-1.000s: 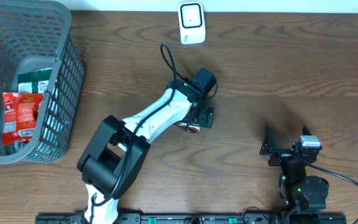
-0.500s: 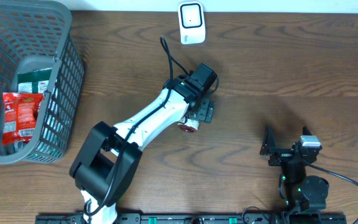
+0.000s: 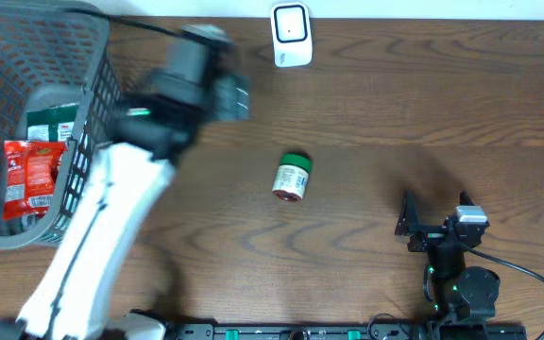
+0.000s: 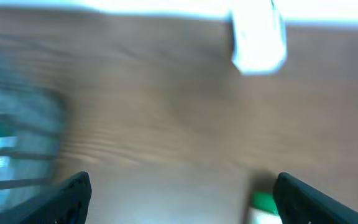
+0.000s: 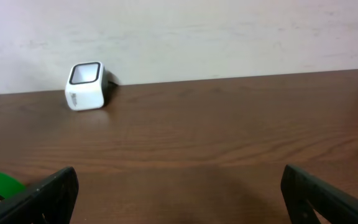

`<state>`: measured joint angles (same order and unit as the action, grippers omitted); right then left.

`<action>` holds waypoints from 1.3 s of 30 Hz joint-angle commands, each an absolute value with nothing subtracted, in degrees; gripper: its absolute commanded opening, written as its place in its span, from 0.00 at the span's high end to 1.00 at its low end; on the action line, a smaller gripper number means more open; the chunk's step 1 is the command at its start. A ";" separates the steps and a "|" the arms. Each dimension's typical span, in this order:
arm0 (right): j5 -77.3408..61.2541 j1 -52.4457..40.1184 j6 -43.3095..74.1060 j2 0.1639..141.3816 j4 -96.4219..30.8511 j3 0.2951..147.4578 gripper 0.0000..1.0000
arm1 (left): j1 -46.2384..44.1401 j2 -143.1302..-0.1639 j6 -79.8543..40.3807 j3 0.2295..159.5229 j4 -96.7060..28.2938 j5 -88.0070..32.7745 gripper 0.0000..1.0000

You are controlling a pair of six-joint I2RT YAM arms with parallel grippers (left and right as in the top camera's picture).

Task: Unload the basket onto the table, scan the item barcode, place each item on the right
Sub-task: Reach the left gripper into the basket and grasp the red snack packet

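Since a second ago my left arm has swung away from the little jar [image 3: 291,178] and shot off toward eleven o'clock. The jar now lies alone on its side, near the middle of the table [image 3: 461,104].

The table is brown wood, flat and smooth. A round jar could roll on it if I bump it.

The basket [image 3: 111,104] at nine o'clock is grey plastic with an open grid. My left arm is moving fast right beside it, so fast that it looks smeared. I think it could knock the basket or catch in the grid.

My left gripper [image 4: 182,183] has its jaws wide apart and nothing between them. My right gripper [image 5: 176,180] sits at five o'clock, well apart from the jar, jaws wide apart and empty too.

The scanner [image 3: 291,36] at twelve o'clock is a small white box with round corners and a pale window in a dark frame.

The jar is small and round, with a green cap and a pale label. I cannot tell where its barcode is. If the code faces down, the scanner may not read it.

There are a shiny red packet [image 3: 34,175] and a green one [image 3: 53,123] in the basket.
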<state>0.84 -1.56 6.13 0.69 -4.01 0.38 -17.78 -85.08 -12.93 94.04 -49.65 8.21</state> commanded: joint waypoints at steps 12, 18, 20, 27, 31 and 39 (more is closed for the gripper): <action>0.97 -1.17 6.79 0.47 -4.25 0.32 0.01 | 29.61 -85.36 -5.30 97.91 -61.39 10.20 0.07; 0.97 -1.17 6.79 0.49 -4.23 0.32 0.01 | 31.73 -97.69 -2.98 97.62 -63.35 10.15 0.09; 0.97 -1.17 6.79 0.47 -4.23 0.32 0.01 | 31.64 -102.91 -2.52 97.62 -64.29 10.15 0.10; 0.99 -1.17 6.79 0.49 -4.23 0.32 0.01 | 31.64 -112.99 0.05 97.60 -64.53 10.13 0.19; 0.97 -1.17 6.79 0.49 -4.23 0.32 0.01 | 31.64 -115.77 0.23 97.60 -64.42 10.13 0.20; 0.97 -1.17 6.79 0.47 -4.23 0.32 0.01 | 31.64 -115.85 0.19 94.04 -62.70 10.13 0.20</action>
<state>0.84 -1.56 6.13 0.69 -4.03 0.38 31.66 -115.20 -0.14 96.23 -63.26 9.82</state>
